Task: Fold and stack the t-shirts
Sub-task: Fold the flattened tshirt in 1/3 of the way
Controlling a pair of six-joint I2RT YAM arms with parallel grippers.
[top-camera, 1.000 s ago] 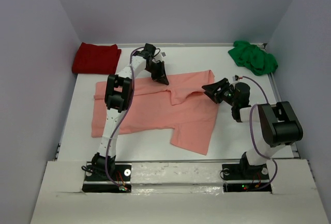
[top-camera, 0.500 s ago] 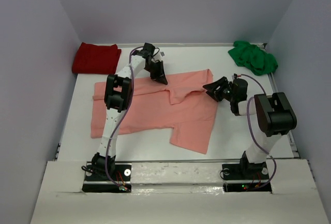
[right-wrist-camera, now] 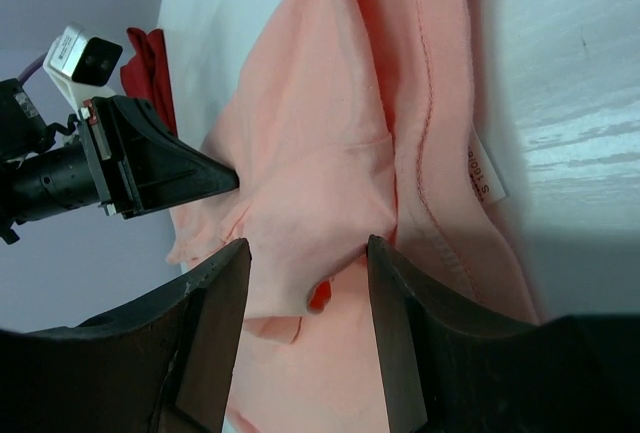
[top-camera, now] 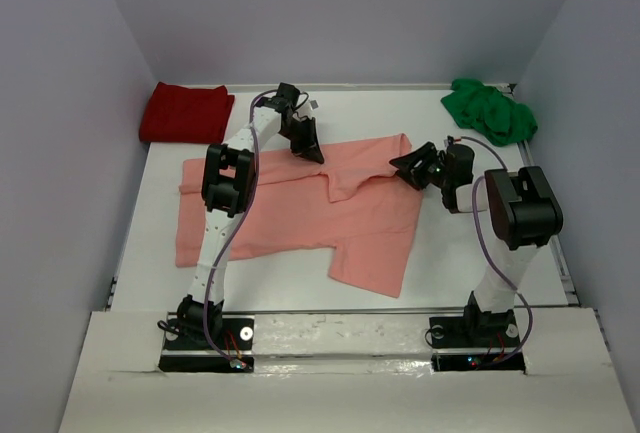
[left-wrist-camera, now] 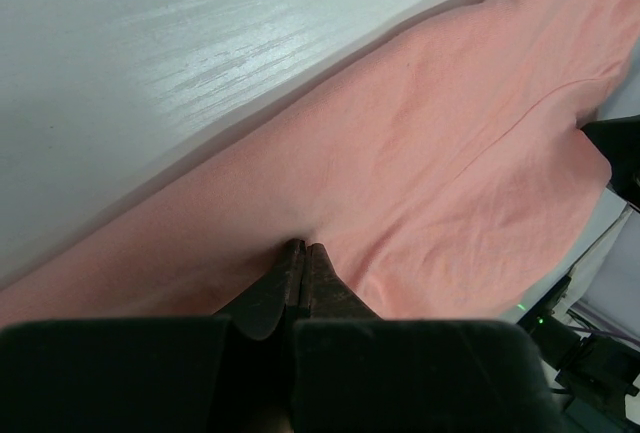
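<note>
The salmon-pink t-shirt [top-camera: 300,215] lies spread across the middle of the table. My left gripper [top-camera: 314,151] is at its far edge, shut on a pinch of the cloth [left-wrist-camera: 450,153]; its fingertips [left-wrist-camera: 303,249] press into a small fold. My right gripper [top-camera: 404,165] is open at the shirt's right edge, with a raised fold of pink cloth [right-wrist-camera: 310,153] between its jaws [right-wrist-camera: 308,253]. The dark red t-shirt [top-camera: 186,113] lies folded at the far left corner. The bright green t-shirt [top-camera: 490,111] lies crumpled at the far right corner.
Grey walls close in the table on the left, far and right sides. The shirt's white size label [right-wrist-camera: 485,173] shows by the right gripper. The left gripper also shows in the right wrist view [right-wrist-camera: 150,168], across the cloth.
My right arm has swung farther in and its gripper has moved a little left and away, onto the pink shirt's right edge. The left gripper has barely moved.
</note>
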